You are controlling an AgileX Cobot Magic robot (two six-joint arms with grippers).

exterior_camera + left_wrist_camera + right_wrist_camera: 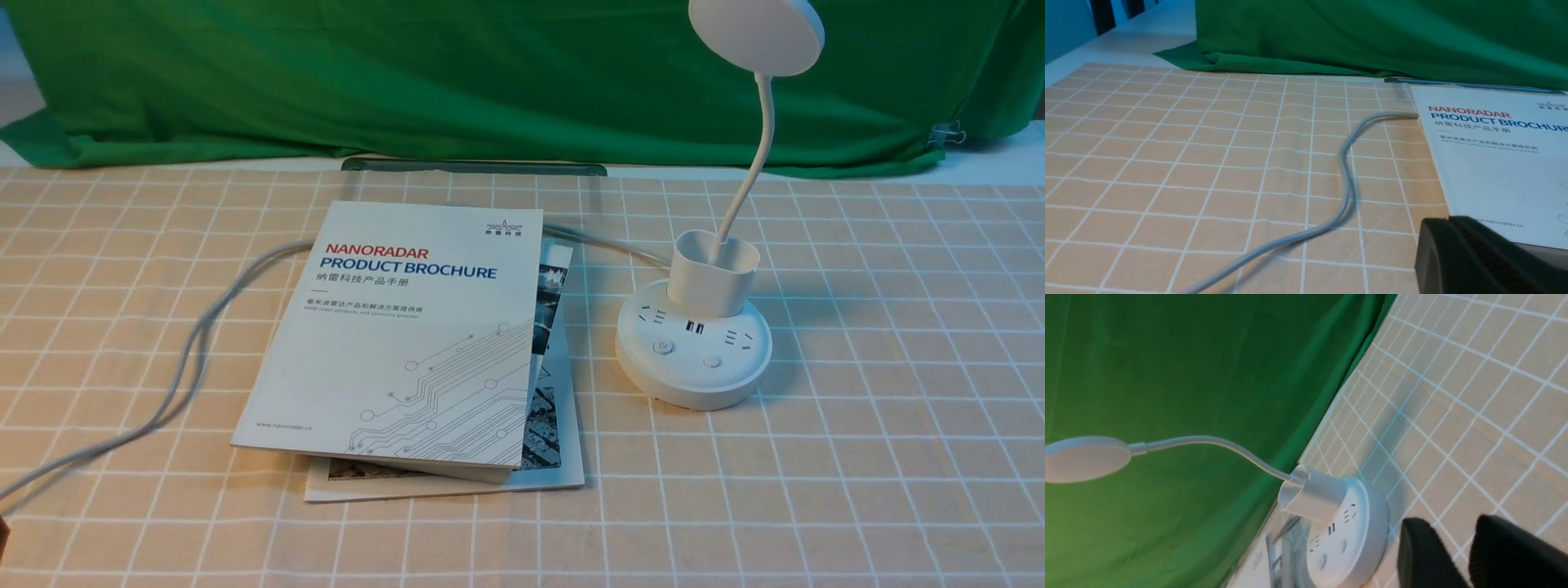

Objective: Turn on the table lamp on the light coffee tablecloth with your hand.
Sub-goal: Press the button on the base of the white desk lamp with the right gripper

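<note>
The white table lamp stands on the light coffee tablecloth, right of centre. Its round base carries two buttons, sockets and USB ports. A thin neck rises from the cup holder to the disc head. Neither gripper shows in the front view. In the right wrist view my right gripper is open and empty, just beside the lamp base and apart from it. In the left wrist view my left gripper is shut and empty, low over the cloth by the brochure's corner.
Two stacked brochures lie left of the lamp. A grey cable runs from the front left under them toward the lamp; it also shows in the left wrist view. A green cloth hangs along the back.
</note>
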